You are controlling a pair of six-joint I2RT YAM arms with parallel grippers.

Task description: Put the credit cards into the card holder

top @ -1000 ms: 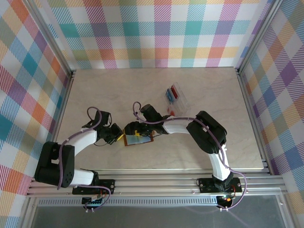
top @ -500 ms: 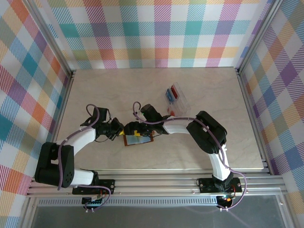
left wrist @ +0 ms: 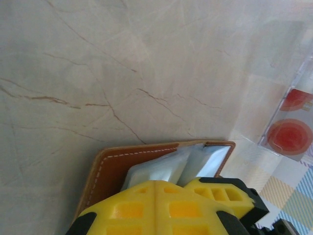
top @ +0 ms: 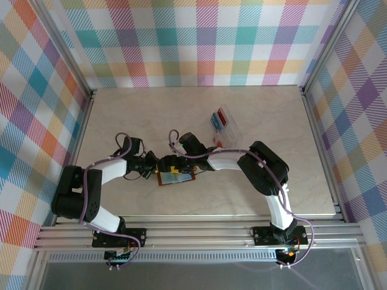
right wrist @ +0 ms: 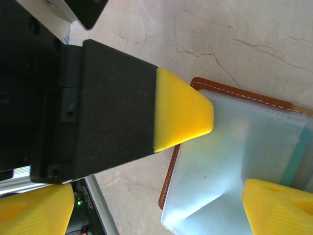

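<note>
The brown card holder [top: 177,176] lies open on the table, clear pockets up. My left gripper [top: 153,166] sits at its left edge; in the left wrist view its yellow fingers [left wrist: 156,205] are pressed together over the card holder's [left wrist: 117,166] near part, and what lies beneath them is hidden. My right gripper [right wrist: 230,161] stands open over the clear pockets [right wrist: 230,147], one fingertip [right wrist: 183,115] at the leather edge. A teal card edge [right wrist: 296,161] shows under the plastic. Red and blue credit cards [top: 217,121] stand in the clear tray.
The clear plastic tray [top: 227,127] sits behind and to the right of the card holder, close to the right forearm; it shows at the right edge [left wrist: 291,132] of the left wrist view. Bare marble table [top: 121,115] spreads on all sides.
My left gripper slid right to the card holder's left edge and shut. The right jaws spread a little wider over the pockets. The card holder stayed put.
</note>
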